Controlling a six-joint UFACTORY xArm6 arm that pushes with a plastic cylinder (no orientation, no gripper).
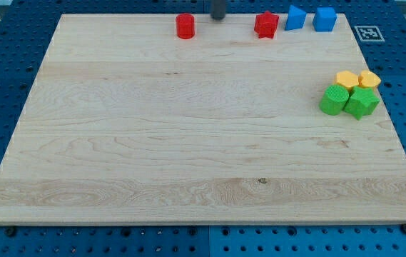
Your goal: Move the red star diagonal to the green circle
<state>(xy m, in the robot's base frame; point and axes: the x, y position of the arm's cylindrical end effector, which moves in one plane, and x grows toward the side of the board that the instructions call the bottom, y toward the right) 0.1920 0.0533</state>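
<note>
The red star (265, 25) sits near the top edge of the wooden board (188, 143), right of centre. The green circle (334, 100) lies at the right side, touching a green star-like block (362, 103). My tip (217, 18) is at the view's top edge, between the red cylinder (185, 26) on its left and the red star on its right, touching neither.
Two blue blocks (296, 18) (324, 19) stand right of the red star at the top. Two yellow blocks (347, 79) (369, 79) sit just above the green pair. A marker tag (367, 33) lies off the board's top right corner.
</note>
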